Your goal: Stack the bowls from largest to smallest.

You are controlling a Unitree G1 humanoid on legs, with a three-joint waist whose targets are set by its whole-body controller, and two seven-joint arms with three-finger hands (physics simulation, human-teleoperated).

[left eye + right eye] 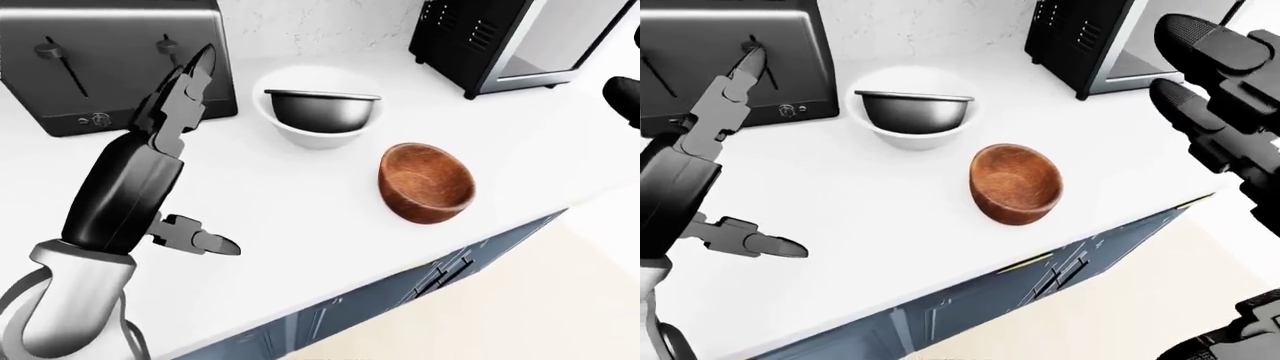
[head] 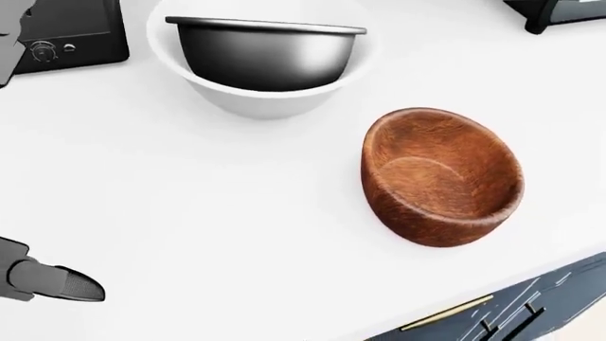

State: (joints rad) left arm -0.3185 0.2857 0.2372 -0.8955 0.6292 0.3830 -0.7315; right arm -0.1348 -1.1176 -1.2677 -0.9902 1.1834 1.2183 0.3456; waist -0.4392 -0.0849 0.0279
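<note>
A white bowl [image 2: 265, 103] stands on the white counter [image 2: 190, 213] with a steel bowl [image 2: 261, 53] nested inside it, slightly tilted. A brown wooden bowl [image 2: 440, 177] stands upright to the lower right of them, near the counter's edge. My left hand [image 1: 215, 150] is open and empty above the counter, left of the bowls; its thumb tip shows in the head view [image 2: 71, 284]. My right hand [image 1: 1210, 90] is open and empty, raised at the right edge of the right-eye view, away from the wooden bowl.
A black toaster [image 1: 100, 67] stands at the upper left, behind my left hand. A black appliance [image 1: 500, 37] stands at the upper right. Blue-grey cabinet fronts [image 1: 420, 285] run below the counter's edge.
</note>
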